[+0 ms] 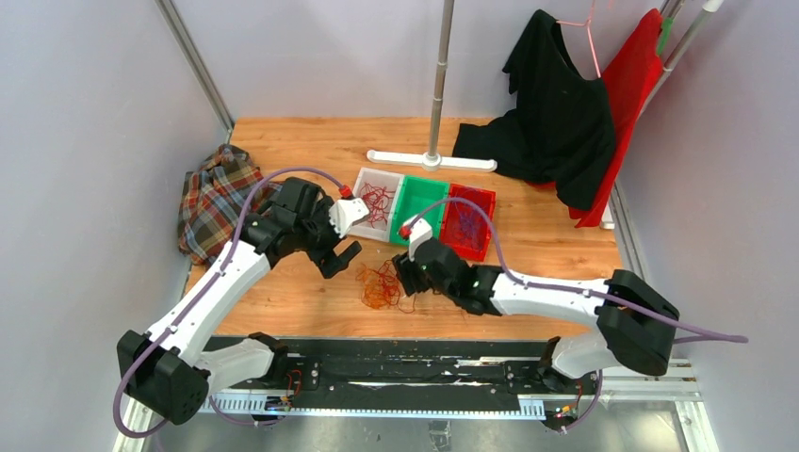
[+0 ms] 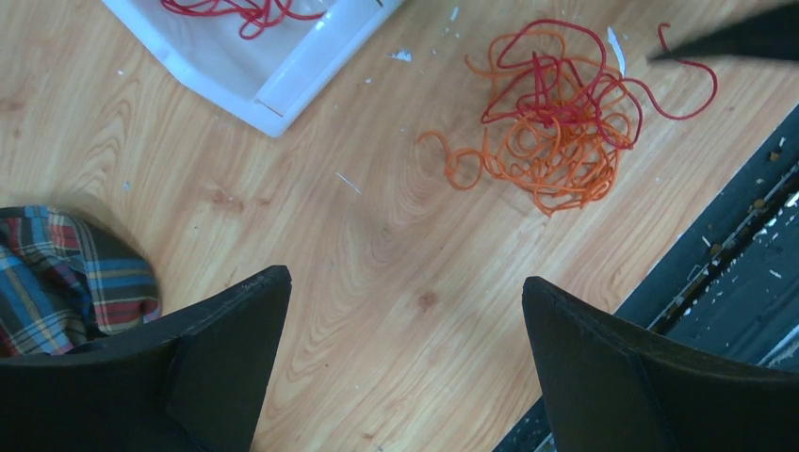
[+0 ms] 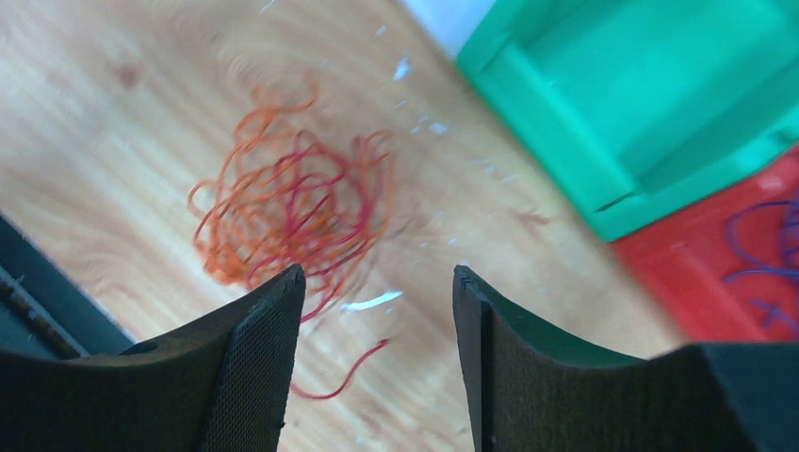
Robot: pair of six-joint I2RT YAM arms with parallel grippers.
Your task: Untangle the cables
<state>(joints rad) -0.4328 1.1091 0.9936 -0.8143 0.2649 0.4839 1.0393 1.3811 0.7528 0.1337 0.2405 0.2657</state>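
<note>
Blurred cables (image 3: 283, 212), lower strands cut off behind right hand (image 3: 377, 282)

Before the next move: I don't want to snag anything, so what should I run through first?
1. Left hand open and empty: ok.
2. Right hand open, nothing gripped: ok.
3. Clump lying on the table, between the two hands: ok.
4. Colours in the clump separated: not ok, red and orange are knotted together.
5. Right hand clear of the clump: cannot tell, since its wrist view is blurred and strands run close to one fingertip.
6. Green bin bare inside: ok.
</note>
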